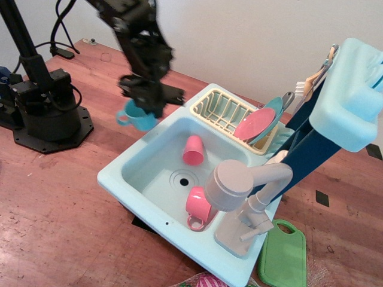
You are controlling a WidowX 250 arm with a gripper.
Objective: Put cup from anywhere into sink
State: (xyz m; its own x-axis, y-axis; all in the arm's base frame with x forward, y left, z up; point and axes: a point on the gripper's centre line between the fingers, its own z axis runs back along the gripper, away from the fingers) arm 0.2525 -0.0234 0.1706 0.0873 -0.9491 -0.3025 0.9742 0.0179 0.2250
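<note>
Cup (137, 118) in hand (149, 101), above sink (119, 173) edge.

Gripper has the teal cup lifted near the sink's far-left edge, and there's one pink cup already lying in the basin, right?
Not quite. The gripper does hold the teal cup lifted by the sink's far-left edge, but the observation.image view shows two pink cups in the basin, not one: one above the drain and another near the faucet.
</note>
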